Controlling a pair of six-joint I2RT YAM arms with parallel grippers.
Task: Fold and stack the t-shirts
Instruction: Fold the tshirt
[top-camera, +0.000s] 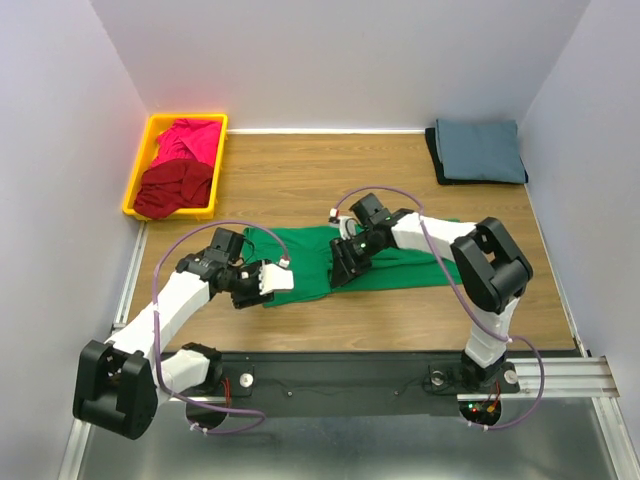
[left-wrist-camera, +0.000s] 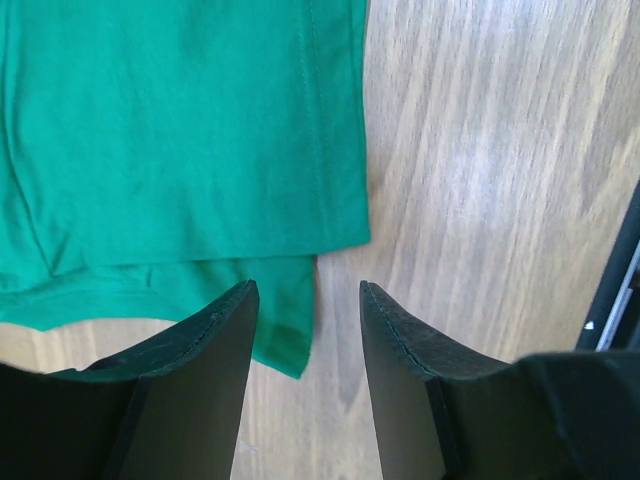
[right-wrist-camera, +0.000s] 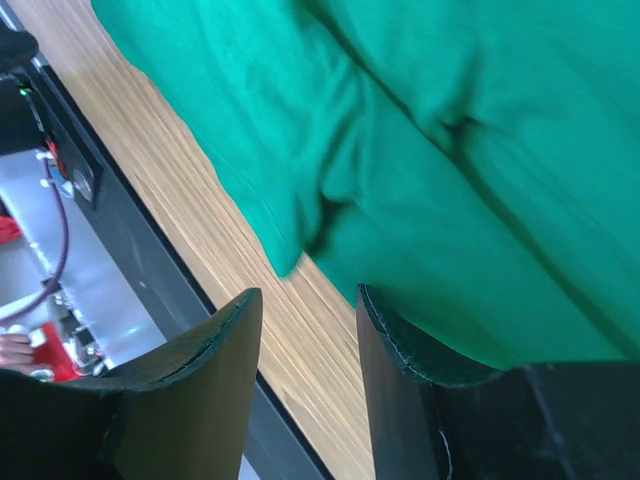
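My left gripper (left-wrist-camera: 307, 290) and right gripper (right-wrist-camera: 308, 295) hang half-open, holding nothing — if I pinch just one layer of the green t-shirt (top-camera: 305, 262), the fold skews.

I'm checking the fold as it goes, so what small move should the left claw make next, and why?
Probably lower the left claw and close it on the nearby corner of the green t-shirt. Its jaws stand open and empty above that corner on the table, and the right claw is open over the shirt's near edge, gripping nothing.
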